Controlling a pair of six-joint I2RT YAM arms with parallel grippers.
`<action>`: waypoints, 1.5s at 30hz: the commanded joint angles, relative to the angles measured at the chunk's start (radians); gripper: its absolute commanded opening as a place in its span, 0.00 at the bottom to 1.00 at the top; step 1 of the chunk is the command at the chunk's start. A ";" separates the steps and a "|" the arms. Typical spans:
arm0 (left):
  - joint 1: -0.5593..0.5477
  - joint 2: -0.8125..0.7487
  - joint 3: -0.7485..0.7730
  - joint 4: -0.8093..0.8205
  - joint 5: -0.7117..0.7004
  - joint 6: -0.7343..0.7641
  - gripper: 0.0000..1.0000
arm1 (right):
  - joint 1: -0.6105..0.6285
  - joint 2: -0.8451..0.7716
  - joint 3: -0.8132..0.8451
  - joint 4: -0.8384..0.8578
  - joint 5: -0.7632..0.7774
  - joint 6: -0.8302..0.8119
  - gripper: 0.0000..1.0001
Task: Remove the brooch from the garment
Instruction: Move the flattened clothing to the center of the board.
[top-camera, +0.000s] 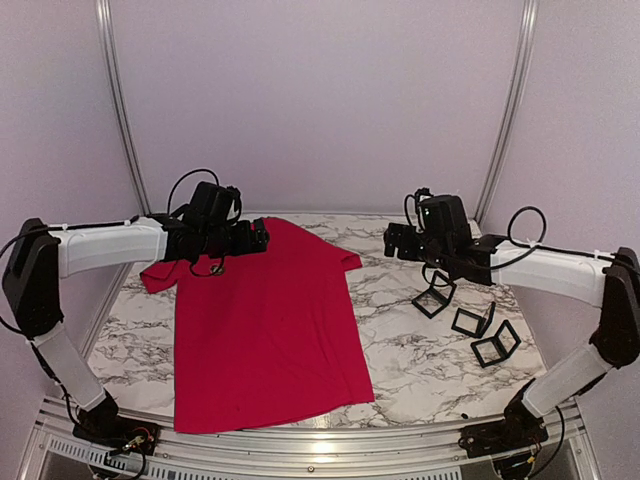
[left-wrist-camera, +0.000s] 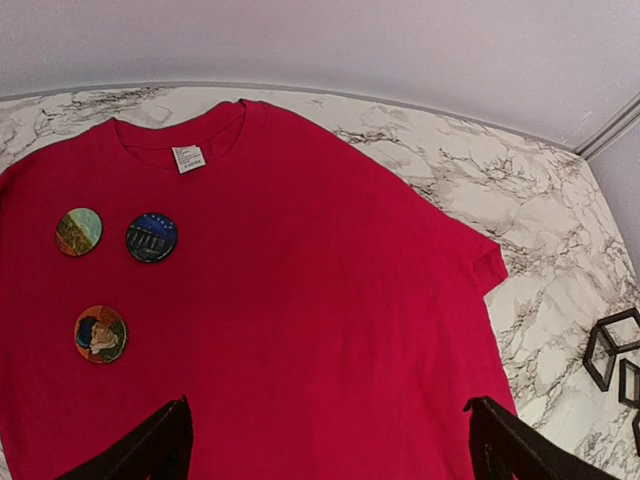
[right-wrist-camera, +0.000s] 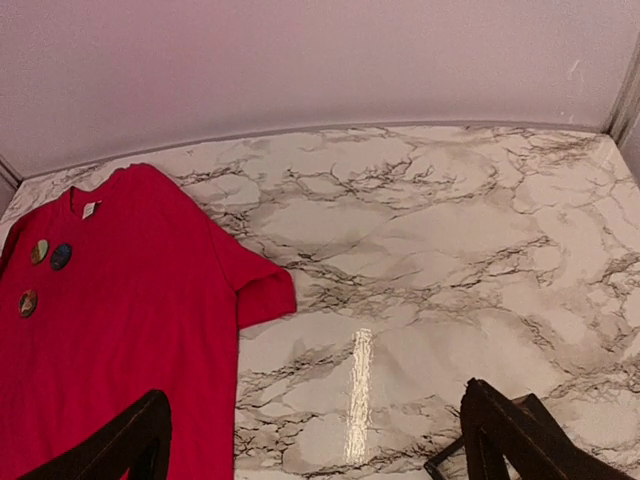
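Note:
The garment is a bright red T-shirt lying flat on the marble table, collar toward the back wall. Three round brooches sit near its collar in the left wrist view: a green-yellow brooch, a dark blue brooch and an orange brooch. From the right wrist they show small at the far left. My left gripper hovers open above the shirt's upper part, with nothing between its fingers. My right gripper hangs open over bare marble, right of the shirt's sleeve.
Three small black open frames stand on the table under the right arm; one frame shows at the left wrist view's right edge. Walls and metal posts enclose the back and sides.

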 joint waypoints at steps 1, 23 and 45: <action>-0.006 0.086 0.045 -0.034 0.025 -0.049 0.99 | 0.003 0.171 0.150 -0.052 -0.158 -0.025 0.98; 0.065 0.165 -0.134 0.002 -0.064 -0.121 0.99 | 0.140 0.785 0.682 -0.057 -0.348 -0.002 0.75; -0.026 0.128 -0.269 -0.015 -0.033 -0.172 0.99 | 0.193 0.810 0.538 -0.160 -0.218 0.003 0.62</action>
